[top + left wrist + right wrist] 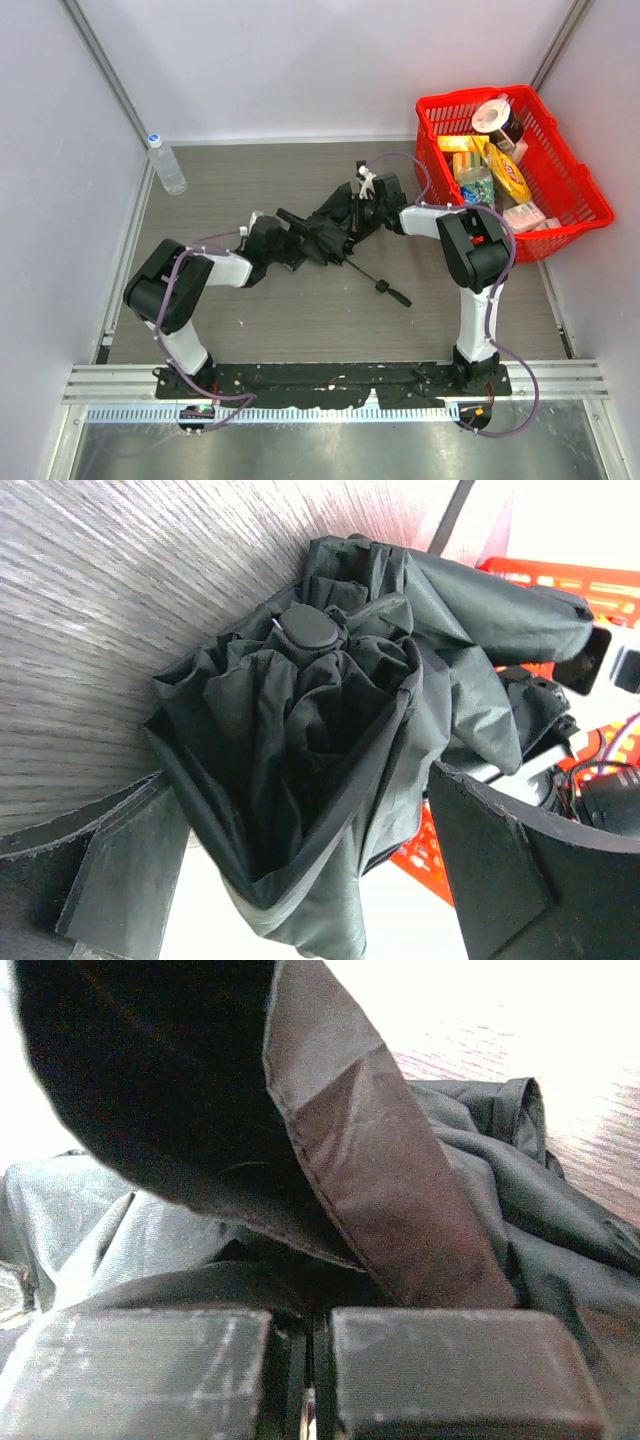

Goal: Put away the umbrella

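The grey wood-grain table carries a crumpled black umbrella in its middle, with the thin handle lying toward the near side, a clear water bottle at the far left and a red basket at the far right.

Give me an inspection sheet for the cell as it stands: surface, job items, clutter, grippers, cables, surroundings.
Surface: grey wood-grain table, no spills seen.
Job's things: umbrella collapsed, loosely bundled mid-table, not put away.
Clutter: water bottle far left; red basket of packaged goods far right.
Grippers: left gripper open, fingers flanking the bundle; right gripper shut at the fabric, pinch not confirmable.
Cables: purple cables loop along both arms; no snag seen.
Surroundings: white walls on three sides.
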